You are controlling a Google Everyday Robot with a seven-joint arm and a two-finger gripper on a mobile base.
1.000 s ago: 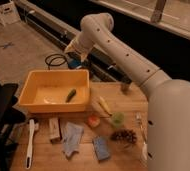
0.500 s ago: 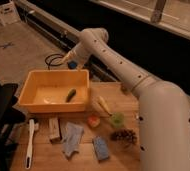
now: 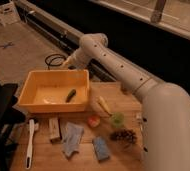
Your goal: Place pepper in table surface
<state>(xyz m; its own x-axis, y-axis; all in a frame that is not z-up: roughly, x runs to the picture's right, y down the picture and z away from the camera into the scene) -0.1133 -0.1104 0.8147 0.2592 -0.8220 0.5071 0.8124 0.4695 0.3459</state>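
Note:
The pepper (image 3: 70,95), small, dark green and slim, lies inside the yellow bin (image 3: 35,105) toward its right side. The bin stands on the left part of the light wooden table surface (image 3: 125,100). My gripper (image 3: 67,62) is at the end of the white arm, just beyond the bin's far rim and above it. It is well apart from the pepper and holds nothing that I can see.
Right of the bin lie a pale yellow vegetable (image 3: 104,105), a light green cup (image 3: 117,119) and a dark cluster (image 3: 123,135). In front lie a white brush (image 3: 30,142), a small box (image 3: 54,129), a blue cloth (image 3: 72,138) and a blue sponge (image 3: 101,148). A black chair (image 3: 0,115) stands at left.
The arm has swung left and lower, bringing the gripper toward the bin's far rim. The pepper has stayed in the bin.

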